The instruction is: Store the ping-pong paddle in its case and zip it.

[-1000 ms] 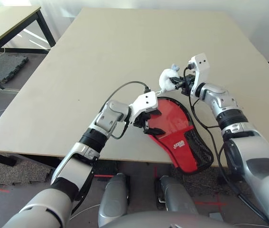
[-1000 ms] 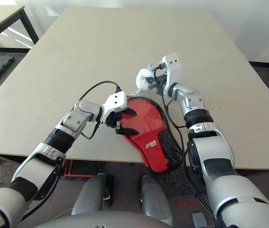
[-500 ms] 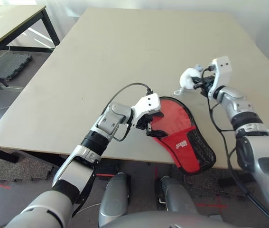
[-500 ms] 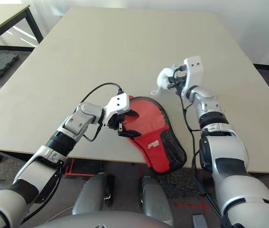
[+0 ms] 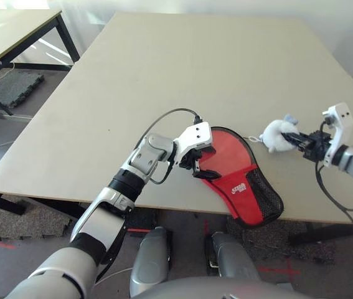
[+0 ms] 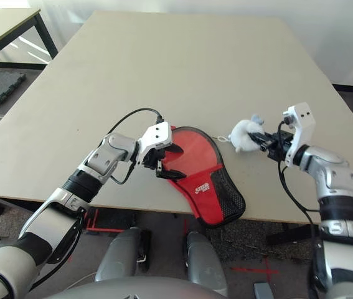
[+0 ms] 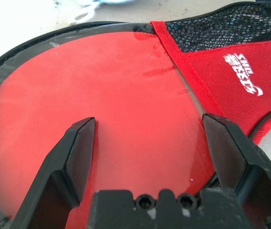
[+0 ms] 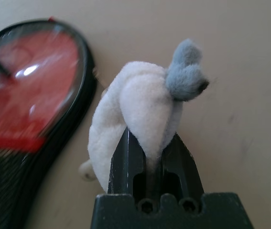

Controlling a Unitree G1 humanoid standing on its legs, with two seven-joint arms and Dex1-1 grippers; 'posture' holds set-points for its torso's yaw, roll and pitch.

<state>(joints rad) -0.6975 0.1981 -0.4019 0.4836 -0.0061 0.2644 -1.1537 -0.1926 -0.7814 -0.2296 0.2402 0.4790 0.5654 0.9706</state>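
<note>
While the case [image 5: 235,177] lies red side up at the near edge of the counter [image 5: 182,68], its narrow mesh-pocket end juts past that edge toward five o'clock and its round end points toward eleven o'clock. A black zipper rim runs around the round end, and a white logo sits on the red fabric just beside the mesh. Whether the paddle is inside the case I cannot tell; the round part shows a smooth red face in the left wrist view.

The left gripper [image 5: 196,163] hangs over the round end of the case at about nine o'clock from its middle, its jaws spread wide with nothing between them. In the left wrist view the two black fingers [image 7: 80,143] stand apart above the red surface, one on each side of it, and I cannot tell whether they touch it.

The right gripper [image 5: 301,142] is off at three o'clock from the case, low over the counter, its jaws pinched tight on a small white plush toy with a grey-blue tuft [image 8: 187,71]. The toy sits near the round rim of the case but apart from it, and a thin cord loop [image 5: 252,139] trails from the toy toward the case.
</note>
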